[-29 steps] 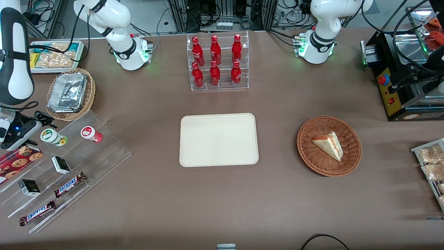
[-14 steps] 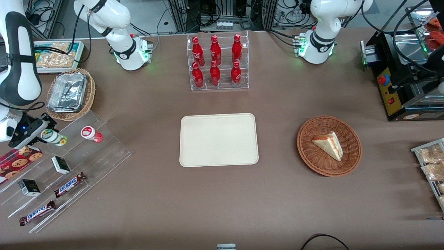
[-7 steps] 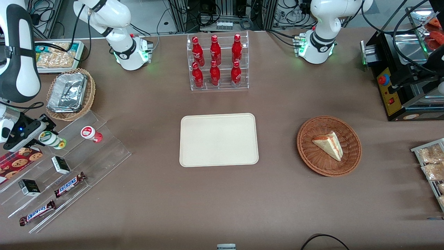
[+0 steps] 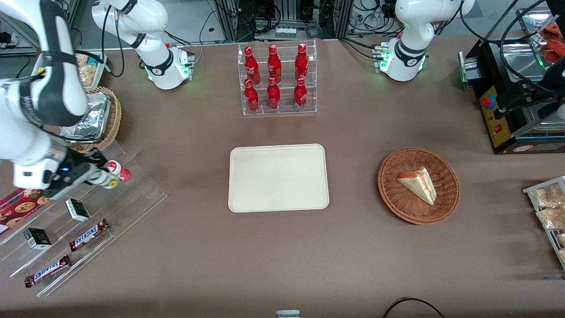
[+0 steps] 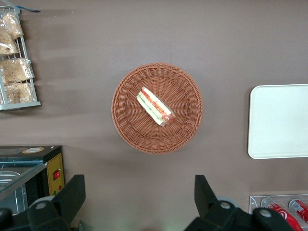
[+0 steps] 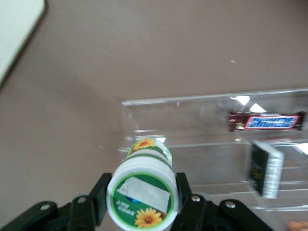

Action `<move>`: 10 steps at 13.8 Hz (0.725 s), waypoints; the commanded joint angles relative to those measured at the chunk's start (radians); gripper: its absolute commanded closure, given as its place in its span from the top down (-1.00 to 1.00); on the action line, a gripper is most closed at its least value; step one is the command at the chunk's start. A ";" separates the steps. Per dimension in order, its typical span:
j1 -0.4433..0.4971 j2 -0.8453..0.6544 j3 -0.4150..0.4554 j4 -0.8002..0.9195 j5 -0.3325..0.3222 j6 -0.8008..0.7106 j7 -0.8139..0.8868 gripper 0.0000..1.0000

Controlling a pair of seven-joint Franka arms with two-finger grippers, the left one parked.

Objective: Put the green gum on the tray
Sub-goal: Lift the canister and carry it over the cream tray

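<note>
Because the green gum [image 6: 143, 190] is a small, hard plastic canister, it probably weighs very little and will not give under pressure, but its smooth round wall could roll or slip between flat pads. The sound hold is across the body just below the lid, and that is the hold it has now: the gripper [image 6: 140, 199] is closed on it, one finger [image 6: 98, 199] pressing each side of the white cylinder, the lid turned toward the wrist camera. In the front view the gripper [image 4: 95, 176] carries the green gum [image 4: 104, 179] upright, just above the upper steps of the clear stepped rack [image 4: 132, 198].

The lid is white with a green rim and a printed panel with a yellow sunflower; a second sunflower shows on the green-and-yellow label farther down the body.

Closest to the gripper stands the red-lidded gum canister [image 4: 115, 169], so near that the two seem to overlap in the front view. A little farther out on the rack lie a small dark box [image 6: 266, 169] and a Snickers bar [image 6: 266, 121]. Farther still, across bare counter [image 4: 198, 247], sits the cream tray [image 4: 278, 177], flat and low-rimmed, with nothing on it.
</note>
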 commanded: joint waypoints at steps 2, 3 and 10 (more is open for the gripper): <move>0.158 0.015 -0.007 0.021 -0.014 -0.033 0.289 -1.00; 0.206 0.029 -0.007 0.024 -0.013 -0.030 0.375 -1.00; 0.479 0.244 -0.007 0.200 0.004 -0.005 0.866 -1.00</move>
